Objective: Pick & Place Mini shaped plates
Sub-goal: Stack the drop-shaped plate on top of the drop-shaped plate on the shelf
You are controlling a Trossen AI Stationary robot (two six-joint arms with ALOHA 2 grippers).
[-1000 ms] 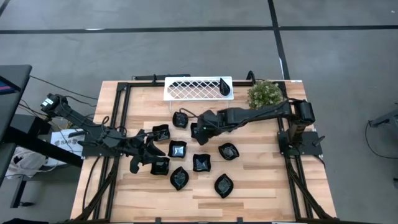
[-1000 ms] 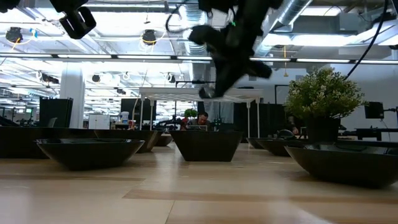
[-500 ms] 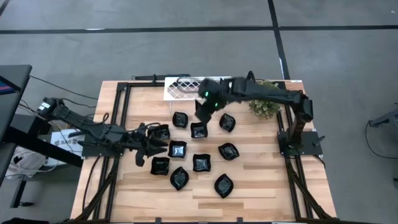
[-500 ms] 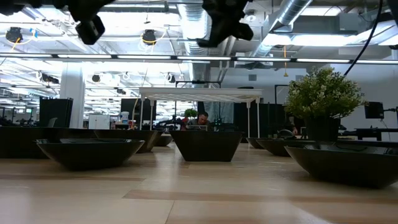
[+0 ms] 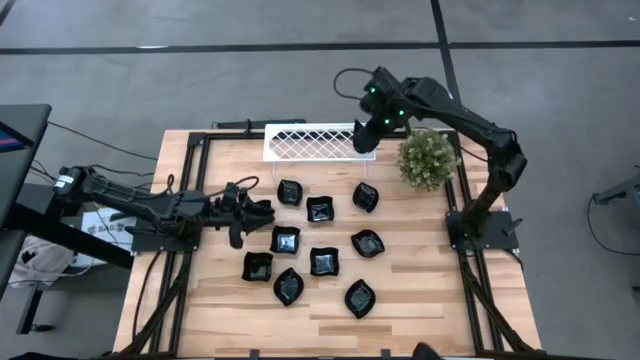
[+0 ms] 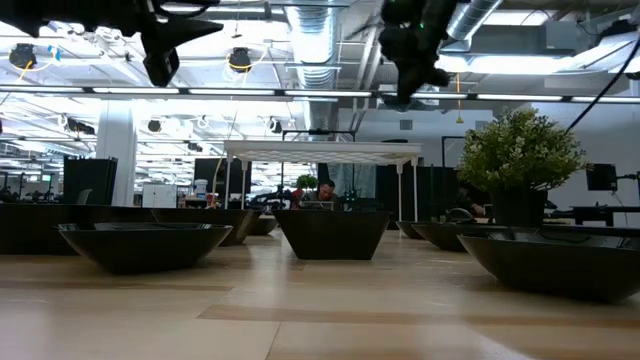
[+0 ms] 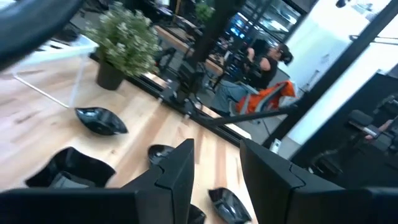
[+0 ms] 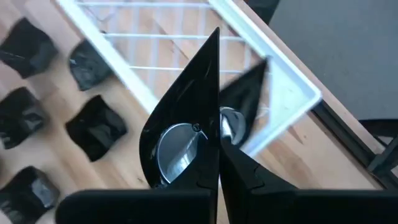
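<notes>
- Pale wooden desk (image 5: 420, 300) under both my arms, with a white lattice tray (image 5: 300, 142) along its far edge and a small potted plant (image 5: 427, 160) just beside the tray's right end.
- My right end effector (image 8: 217, 46) is up over the right end of that tray, fingers pressed together and gripping a black teardrop plate.
- Just beyond its tips, inside the tray, lies a dark pointed shape (image 8: 249, 93). It is blurred, so I take it for a teardrop plate rather than swear to it.
- My left end effector (image 7: 216, 149) is up over the left-middle of the desk, fingers apart with bare wood showing between them and nothing held.
- One square plate (image 7: 68, 169) lies just beside my left fingers.
- Farther out, the mini shaped plates (image 5: 320, 210) are spread across the middle of the desk, loose and apart from one another, between my two arms.
- Three of them lie in a row near the tray, and the others sit closer to the front edge.
</notes>
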